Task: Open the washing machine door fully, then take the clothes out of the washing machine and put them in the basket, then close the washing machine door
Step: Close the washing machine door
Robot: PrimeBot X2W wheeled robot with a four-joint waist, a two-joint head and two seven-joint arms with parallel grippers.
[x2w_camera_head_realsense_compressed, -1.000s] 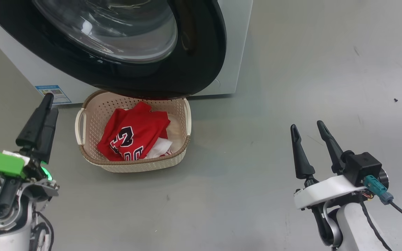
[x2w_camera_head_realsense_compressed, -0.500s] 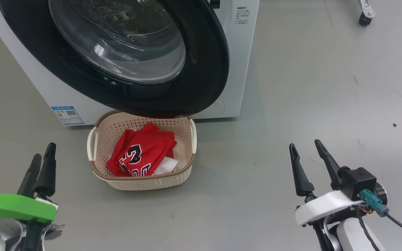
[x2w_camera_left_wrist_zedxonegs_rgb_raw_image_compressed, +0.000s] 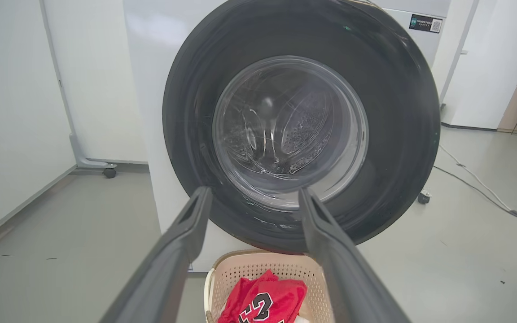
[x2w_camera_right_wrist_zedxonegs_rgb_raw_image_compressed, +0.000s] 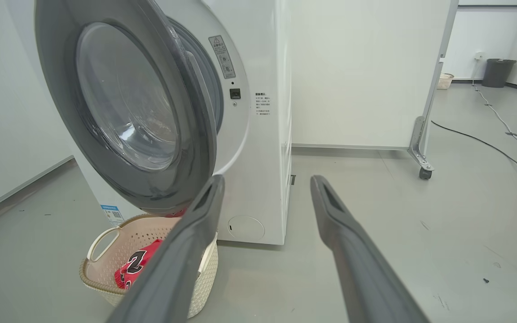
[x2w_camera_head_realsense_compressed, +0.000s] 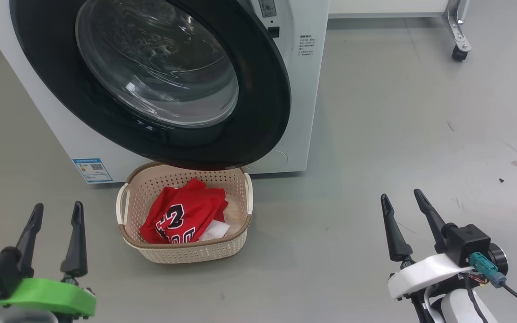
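Floor (x2w_camera_head_realsense_compressed: 375, 134) is taking up most of what you are seeing, grey and smooth, and everything else is standing on it. Biggest on it is the washer (x2w_camera_head_realsense_compressed: 305, 89), white, sitting across the upper left and centre of your head view. Its door (x2w_camera_head_realsense_compressed: 263, 116), a glossy black ring around a bulging glass window (x2w_camera_head_realsense_compressed: 159, 72), is hanging ajar. In your right wrist view the door (x2w_camera_right_wrist_zedxonegs_rgb_raw_image_compressed: 186, 148) is standing swung out from the washer's front, with a gap showing at its latch side. The door's lower edge is overhanging the back rim of the basket (x2w_camera_head_realsense_compressed: 186, 253), which is sitting on the floor just in front of the washer, cream with a brown rim. The clothes (x2w_camera_head_realsense_compressed: 186, 211) are lying inside the basket, red and crumpled toward its left half, with black-and-white numerals facing up. Through the window in your left wrist view you are looking at the steel drum (x2w_camera_left_wrist_zedxonegs_rgb_raw_image_compressed: 303, 130); you cannot tell whether anything is lying in it. Your left gripper (x2w_camera_head_realsense_compressed: 58, 205) is hovering at the near left, fingers apart and holding nothing, left of the basket and not touching it. Your right gripper (x2w_camera_head_realsense_compressed: 400, 194) is hovering at the near right, fingers likewise apart and empty. Smallest, a blue label (x2w_camera_head_realsense_compressed: 89, 169) is sitting low on the washer's front, left of the basket.
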